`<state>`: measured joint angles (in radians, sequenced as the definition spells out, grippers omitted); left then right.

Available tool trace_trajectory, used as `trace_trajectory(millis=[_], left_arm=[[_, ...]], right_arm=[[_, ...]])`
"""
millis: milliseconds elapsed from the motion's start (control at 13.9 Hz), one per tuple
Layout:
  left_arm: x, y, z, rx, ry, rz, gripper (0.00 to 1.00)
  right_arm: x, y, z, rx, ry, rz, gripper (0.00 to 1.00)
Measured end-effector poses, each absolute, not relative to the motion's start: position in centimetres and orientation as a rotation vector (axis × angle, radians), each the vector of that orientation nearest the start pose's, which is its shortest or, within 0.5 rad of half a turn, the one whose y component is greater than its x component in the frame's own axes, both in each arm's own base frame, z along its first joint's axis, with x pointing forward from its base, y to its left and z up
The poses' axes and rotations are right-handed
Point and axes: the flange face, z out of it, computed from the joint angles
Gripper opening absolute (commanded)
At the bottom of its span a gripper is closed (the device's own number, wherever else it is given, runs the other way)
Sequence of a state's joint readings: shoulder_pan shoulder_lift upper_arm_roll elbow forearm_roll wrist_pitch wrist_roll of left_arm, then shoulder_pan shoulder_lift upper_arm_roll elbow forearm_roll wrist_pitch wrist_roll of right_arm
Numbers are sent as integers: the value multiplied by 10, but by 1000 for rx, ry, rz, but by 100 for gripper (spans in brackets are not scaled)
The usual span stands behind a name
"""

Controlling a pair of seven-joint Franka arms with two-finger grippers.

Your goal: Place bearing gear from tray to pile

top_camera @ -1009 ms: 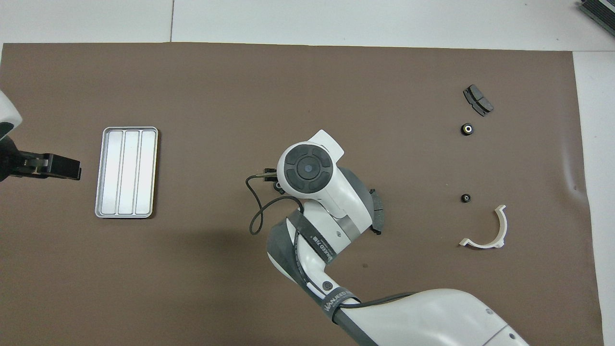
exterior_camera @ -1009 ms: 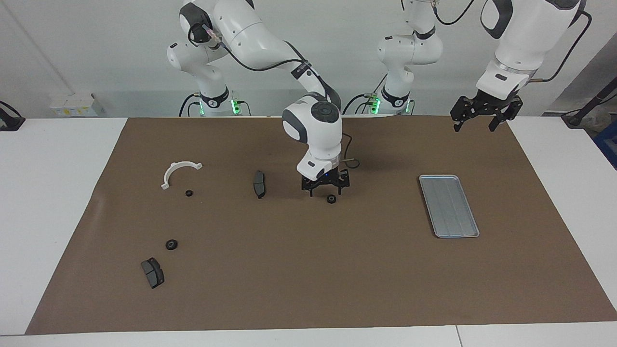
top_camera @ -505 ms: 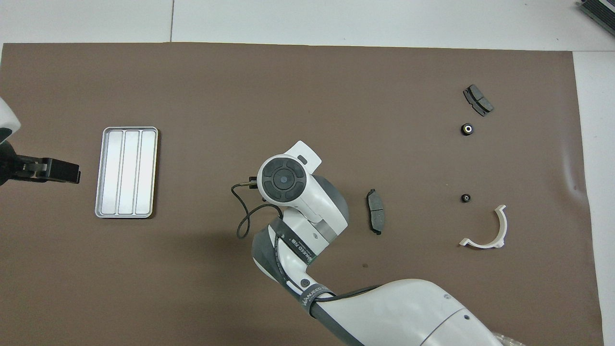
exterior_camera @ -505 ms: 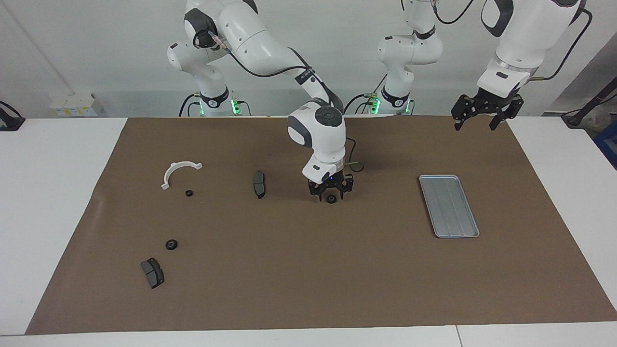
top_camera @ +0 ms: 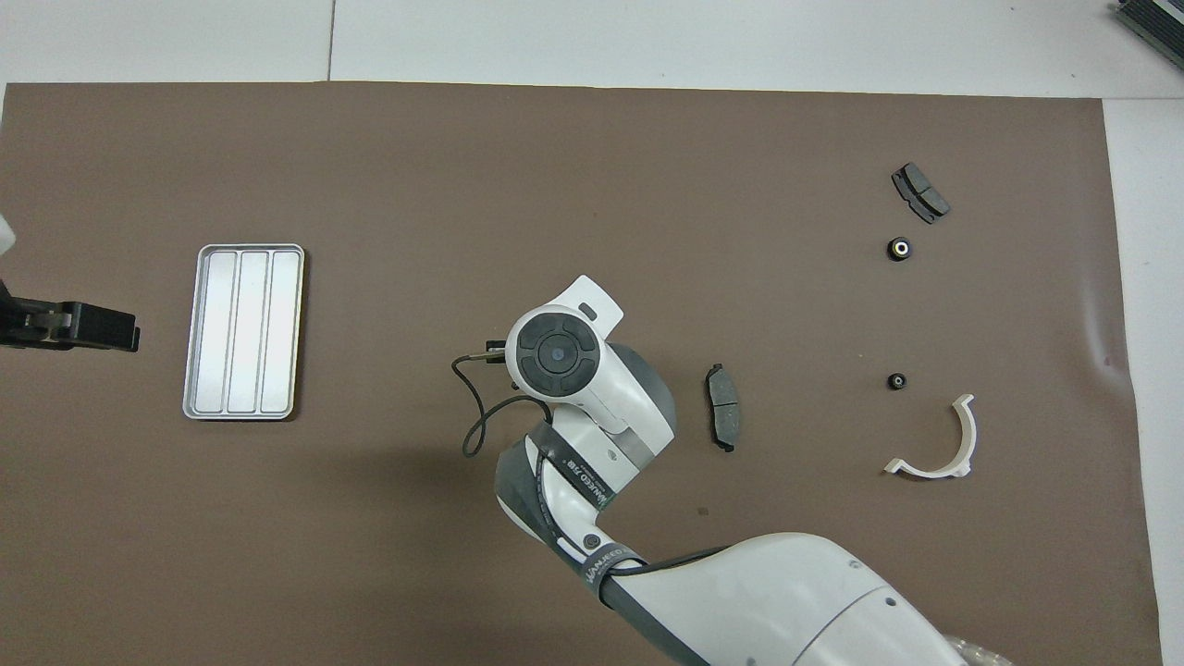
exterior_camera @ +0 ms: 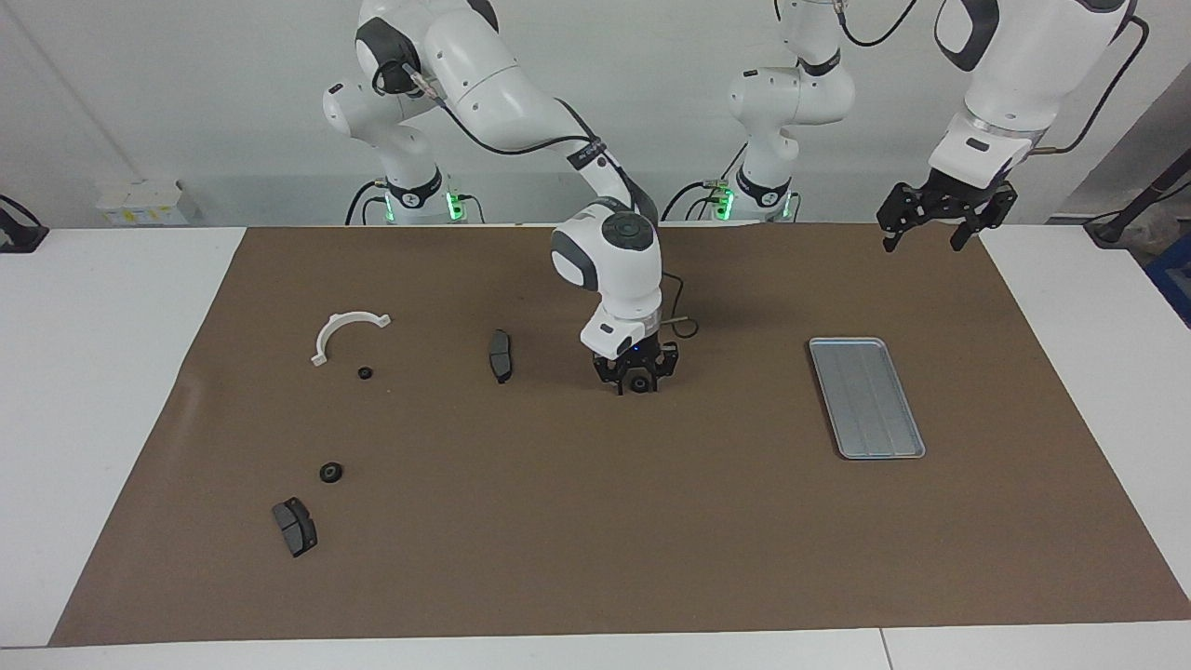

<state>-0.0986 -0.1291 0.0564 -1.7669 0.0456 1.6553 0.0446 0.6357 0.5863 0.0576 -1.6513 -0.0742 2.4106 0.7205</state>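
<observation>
Spotted bearing gear (exterior_camera: 638,383) off the tray, lying flat on the brown mat (exterior_camera: 595,521) mid-tabletop, right under the right jaws and bracketed by them, so no sideways offset left to close; hidden in overhead view under the right arm (top_camera: 573,370) wrist. Can't tell whether right jaws are clamped on it or only hugging it. Round part, so no long axis to line up with. Reads as the grasp step, with lift and carry toward the right arm's end of the tabletop judged next. Noting right arm as the nearer one by far. Seeing left jaws apart, holding nothing, raised over the mat corner at the left arm's end, waiting. Checked tray (exterior_camera: 865,395): ribbed silver metal, lying between the gear and the left arm's end, nothing seen in it. Marking pile as a loose scatter toward the right arm's end: white half-ring bracket (exterior_camera: 346,330), first brake pad (exterior_camera: 501,355) near the right jaws, second brake pad (exterior_camera: 295,526) farther from the robots, plus one small dark gear (exterior_camera: 365,373) just beside the bracket and another small dark gear (exterior_camera: 330,473) near the second pad, none touching. Expecting a clear carry path over the first brake pad once lifted
</observation>
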Motion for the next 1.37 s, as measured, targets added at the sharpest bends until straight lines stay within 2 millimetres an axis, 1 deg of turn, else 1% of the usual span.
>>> trace_trajectory(millis=[72, 144, 288, 432, 577, 649, 721, 793, 865, 1009, 1081, 1225, 1369], left_arm=[[519, -16, 608, -3100, 141, -26, 100], [519, -16, 608, -3100, 141, -26, 100], [519, -16, 608, -3100, 141, -26, 100], [519, -16, 608, -3100, 141, -26, 100], [519, -16, 608, -3100, 141, -26, 100], [519, -16, 608, -3100, 141, -26, 100], [519, -16, 608, -3100, 141, -26, 100], [519, -16, 608, -3100, 141, -26, 100], [519, -16, 608, -3100, 141, -26, 100], [519, -16, 608, -3100, 141, -26, 100], [519, -16, 608, -3100, 141, -26, 100], [519, -16, 608, -3100, 141, -26, 100], [519, -16, 608, -3100, 141, -26, 100]], right_arm=[[543, 444, 289, -3037, -19, -227, 8], [543, 445, 289, -3037, -20, -228, 0], [542, 446, 290, -3037, -25, -230, 0], [546, 443, 293, -3046, -38, -257, 0], [559, 429, 299, -3052, -6, -286, 0], [570, 414, 307, -3051, 30, -306, 0], [581, 396, 317, -3047, 71, -327, 0], [593, 373, 328, -3046, 101, -347, 0], [602, 346, 338, -3049, 114, -361, 0], [612, 289, 350, -3072, 119, -364, 0], [614, 261, 352, -3087, 103, -357, 0], [616, 213, 349, -3118, 55, -334, 0], [621, 172, 341, -3140, 18, -312, 0]])
